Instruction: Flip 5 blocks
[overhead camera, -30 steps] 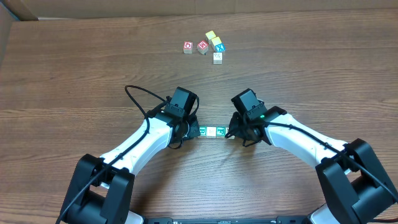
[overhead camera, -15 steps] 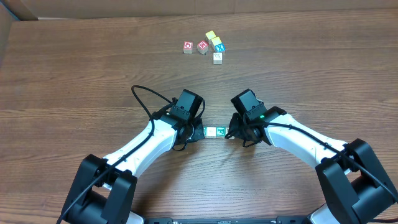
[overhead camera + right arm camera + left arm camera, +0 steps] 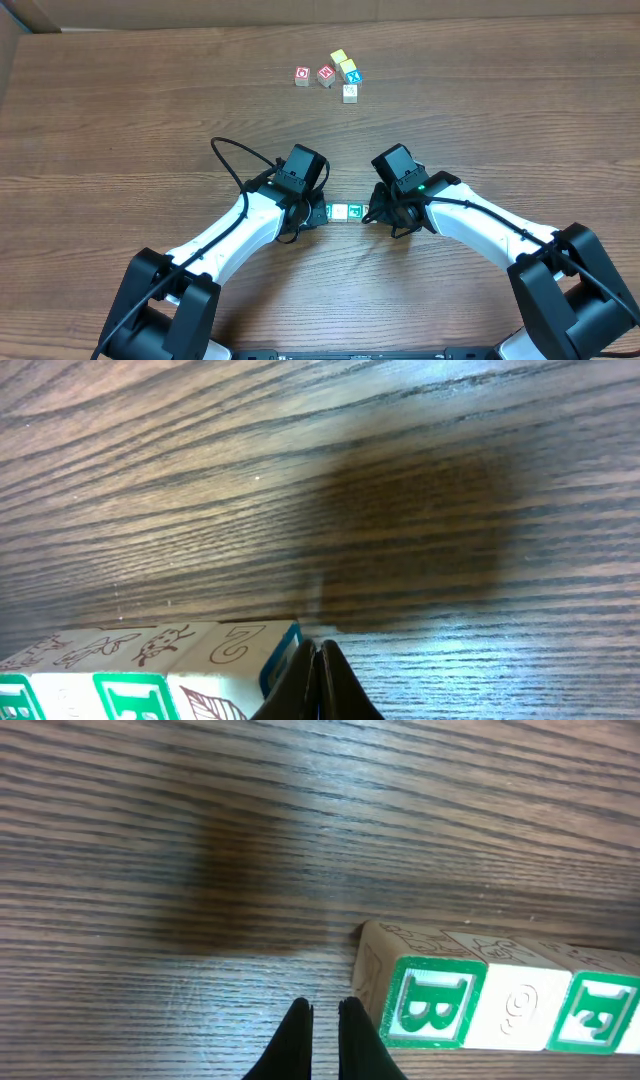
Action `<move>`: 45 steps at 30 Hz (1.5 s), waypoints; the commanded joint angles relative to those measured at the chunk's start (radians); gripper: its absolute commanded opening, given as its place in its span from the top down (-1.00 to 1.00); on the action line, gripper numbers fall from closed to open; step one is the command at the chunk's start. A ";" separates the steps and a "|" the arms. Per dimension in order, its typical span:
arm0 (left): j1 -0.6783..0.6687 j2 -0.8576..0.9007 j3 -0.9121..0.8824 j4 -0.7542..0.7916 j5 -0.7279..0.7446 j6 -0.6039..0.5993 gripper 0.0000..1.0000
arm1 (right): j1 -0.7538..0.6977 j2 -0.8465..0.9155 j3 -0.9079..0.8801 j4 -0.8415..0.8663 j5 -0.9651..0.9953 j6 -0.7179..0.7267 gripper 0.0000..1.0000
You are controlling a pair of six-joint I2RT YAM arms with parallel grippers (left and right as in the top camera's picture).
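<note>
Across the whole view: wooden desk [image 3: 120, 130], brown grain.

Near its front edge: left arm [image 3: 230, 225] and right arm [image 3: 480, 225], white and black, wrists angled inward toward each other.

Left hand [image 3: 325, 1020]: fingers drawn together, holding nothing, tips just beside the B end of a row of blocks.

Right hand [image 3: 317, 660]: fingers pressed together, holding nothing, tips at the row's opposite end; contact cannot be told.

Between the hands: row of four blocks [image 3: 345, 212], side by side and touching, with green-framed letters on two and the other two pale.

Well apart, toward the far edge: five blocks [image 3: 330, 75] in a loose cluster, with red, yellow and teal faces.
</note>
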 commanded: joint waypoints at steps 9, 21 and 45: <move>-0.004 0.018 -0.010 0.005 -0.039 -0.018 0.92 | 0.004 0.001 -0.002 0.002 -0.001 -0.004 0.93; -0.002 0.056 -0.009 0.034 -0.013 -0.024 0.92 | 0.004 0.001 -0.002 0.001 -0.001 -0.004 0.93; -0.002 0.048 0.011 0.044 -0.006 0.010 0.92 | 0.004 0.001 -0.002 0.002 -0.002 -0.004 0.92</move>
